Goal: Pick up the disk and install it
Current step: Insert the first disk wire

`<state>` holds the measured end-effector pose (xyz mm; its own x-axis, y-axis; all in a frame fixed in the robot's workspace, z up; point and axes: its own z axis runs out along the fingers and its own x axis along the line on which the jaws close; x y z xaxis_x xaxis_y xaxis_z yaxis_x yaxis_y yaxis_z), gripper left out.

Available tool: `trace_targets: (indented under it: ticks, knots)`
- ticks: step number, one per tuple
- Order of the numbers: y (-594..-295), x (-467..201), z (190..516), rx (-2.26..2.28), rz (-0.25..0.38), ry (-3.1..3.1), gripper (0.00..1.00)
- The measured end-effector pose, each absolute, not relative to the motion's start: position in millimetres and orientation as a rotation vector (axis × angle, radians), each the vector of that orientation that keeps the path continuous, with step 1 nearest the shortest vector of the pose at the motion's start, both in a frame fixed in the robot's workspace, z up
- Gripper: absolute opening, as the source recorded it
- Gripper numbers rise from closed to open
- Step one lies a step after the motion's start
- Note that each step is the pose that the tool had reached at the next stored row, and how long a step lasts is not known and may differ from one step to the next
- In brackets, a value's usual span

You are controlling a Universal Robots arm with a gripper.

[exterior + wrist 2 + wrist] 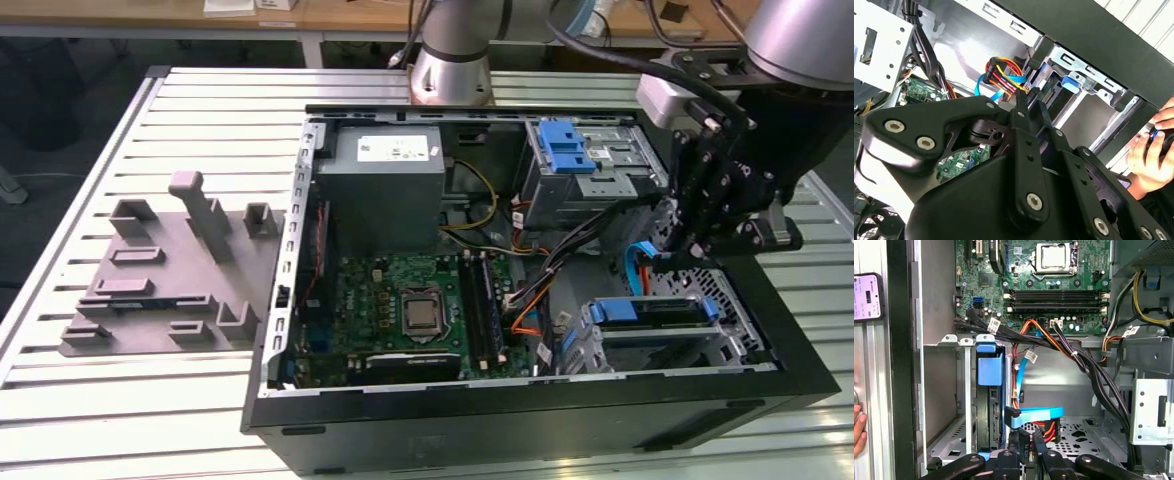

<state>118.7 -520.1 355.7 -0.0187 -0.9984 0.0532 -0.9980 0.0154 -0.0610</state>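
Fingers (678, 245) of your black gripper (683, 250) point down into the open black computer case (534, 405) in the exterior view, on that view's right side. The flat silver disk in its blue plastic frame (647, 312) sits in the metal drive cage (741, 330) just below them.

In the second wrist view, the fingers (1021, 107) are slightly apart with nothing between them, though the angle is poor. The disk's blue frame (1069, 82) shows in the cage beyond.

In the first wrist view, the gripper (1030, 440) hangs beside the disk (989, 371), near the blue flat cable (1036, 416).

You should treat the disk as stiff, a bit heavy and easy to hurt. Hold it by the two long sides of the blue frame, not by the label face.
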Motion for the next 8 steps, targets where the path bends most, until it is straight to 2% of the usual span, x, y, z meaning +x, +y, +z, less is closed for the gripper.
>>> trace_targets:
  ticks: [8]
  knots:
    - [-520.1,118.7,351.2,-2.199,-0.132,2.237,0.25]
